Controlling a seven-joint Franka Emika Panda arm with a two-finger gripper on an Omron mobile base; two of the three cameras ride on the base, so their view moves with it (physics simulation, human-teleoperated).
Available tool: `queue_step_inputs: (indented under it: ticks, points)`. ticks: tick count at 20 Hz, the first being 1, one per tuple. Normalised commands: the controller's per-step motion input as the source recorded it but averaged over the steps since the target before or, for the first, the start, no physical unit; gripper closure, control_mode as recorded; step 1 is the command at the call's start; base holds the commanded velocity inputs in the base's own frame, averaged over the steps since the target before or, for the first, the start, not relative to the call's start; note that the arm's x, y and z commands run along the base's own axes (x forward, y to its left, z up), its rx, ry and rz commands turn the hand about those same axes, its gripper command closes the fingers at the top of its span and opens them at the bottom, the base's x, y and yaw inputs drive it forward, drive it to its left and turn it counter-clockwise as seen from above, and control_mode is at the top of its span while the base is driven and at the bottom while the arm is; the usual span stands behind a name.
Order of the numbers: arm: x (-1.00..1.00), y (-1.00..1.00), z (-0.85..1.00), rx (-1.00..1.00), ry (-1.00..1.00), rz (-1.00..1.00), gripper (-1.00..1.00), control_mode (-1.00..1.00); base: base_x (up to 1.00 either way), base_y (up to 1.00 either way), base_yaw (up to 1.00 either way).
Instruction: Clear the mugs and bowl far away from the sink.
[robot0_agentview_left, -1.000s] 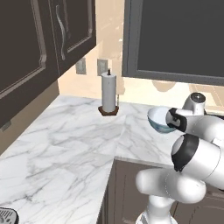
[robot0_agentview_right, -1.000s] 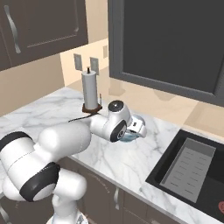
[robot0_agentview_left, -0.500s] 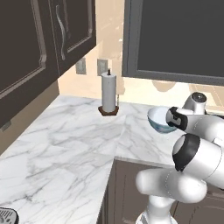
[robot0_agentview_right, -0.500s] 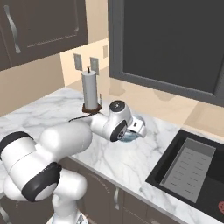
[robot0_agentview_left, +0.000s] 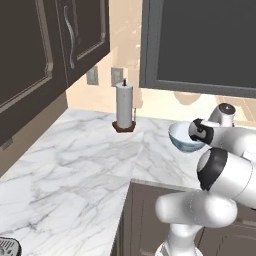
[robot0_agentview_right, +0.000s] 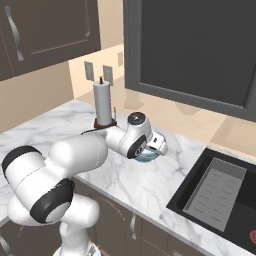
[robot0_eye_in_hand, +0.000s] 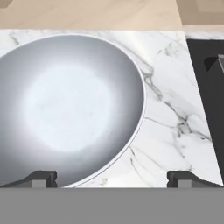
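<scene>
The wide pale blue-grey bowl (robot0_agentview_left: 180, 138) sits on the marble counter (robot0_agentview_left: 75, 160), left of the black sink (robot0_agentview_right: 215, 192). My gripper (robot0_agentview_right: 158, 145) hangs just above the bowl (robot0_agentview_right: 146, 157), which the hand partly hides. In the hand view the bowl's whitish inside (robot0_eye_in_hand: 65, 105) spreads across the left, and my gripper (robot0_eye_in_hand: 113, 178) is open. One fingertip (robot0_eye_in_hand: 43, 177) is over the bowl's near inside; the other stands over bare counter, with the rim between them. The sink's dark edge (robot0_eye_in_hand: 210, 87) runs down the right. The mugs are out of view.
A paper towel roll (robot0_agentview_left: 124, 106) on a dark stand is against the back wall left of the bowl, also the roll (robot0_agentview_right: 102, 104). Dark upper cabinets (robot0_agentview_left: 55, 45) hang over the counter. The counter's front edge (robot0_agentview_left: 125, 185) turns a corner near my base.
</scene>
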Motion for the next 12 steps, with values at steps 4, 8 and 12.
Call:
queue_step_inputs:
  ticks: [4, 8, 12]
  points:
    - [0.00, 0.00, -0.15, 0.23, 0.00, 0.00, -1.00, -1.00, 0.00, 0.00, 0.00]
    - [0.00, 0.00, -0.07, 0.22, 0.00, 0.00, -1.00, -1.00, 0.00, 0.00, 0.00]
    - [0.00, 0.00, 0.00, 0.01, 0.00, 0.00, -1.00, -1.00, 0.00, 0.00, 0.00]
